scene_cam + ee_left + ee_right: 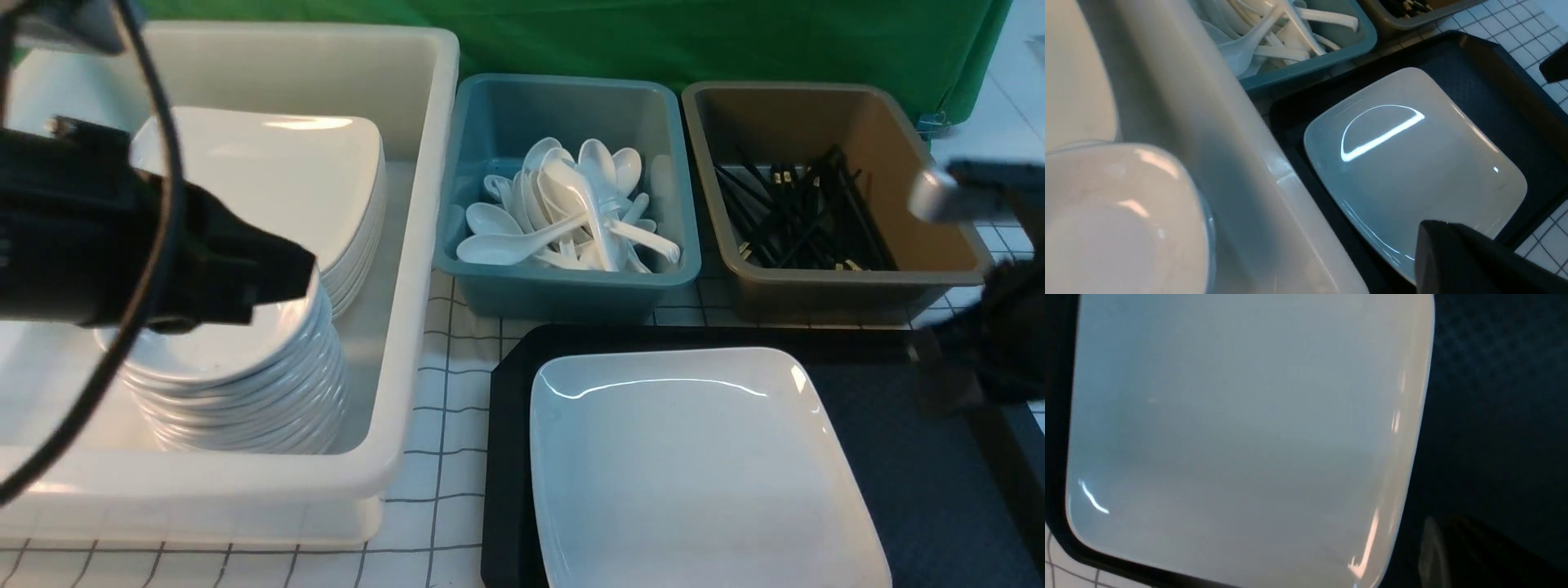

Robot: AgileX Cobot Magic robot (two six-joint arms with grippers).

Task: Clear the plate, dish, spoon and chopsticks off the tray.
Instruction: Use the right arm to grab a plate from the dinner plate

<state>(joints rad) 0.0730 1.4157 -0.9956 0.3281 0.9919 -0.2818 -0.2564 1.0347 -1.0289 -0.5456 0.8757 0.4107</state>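
The left gripper [286,273] hangs over a stack of small dishes [245,384] in the white bin [408,245]. The right gripper [971,359] hovers, blurred, over the right side of the tray [914,474]. The left pair of jaws is closed, but I cannot tell whether the right pair is open or closed, since each wrist view shows only one finger. The plate [694,457] lies flat on the tray's left part, with no dish, spoon or chopsticks visible on the bare floor beside it. With a pile of spoons [571,212] in the blue bin [571,286] and black sticks [800,216] in the brown bin [857,282], the job looks mostly done, and only the plate seems left to clear.
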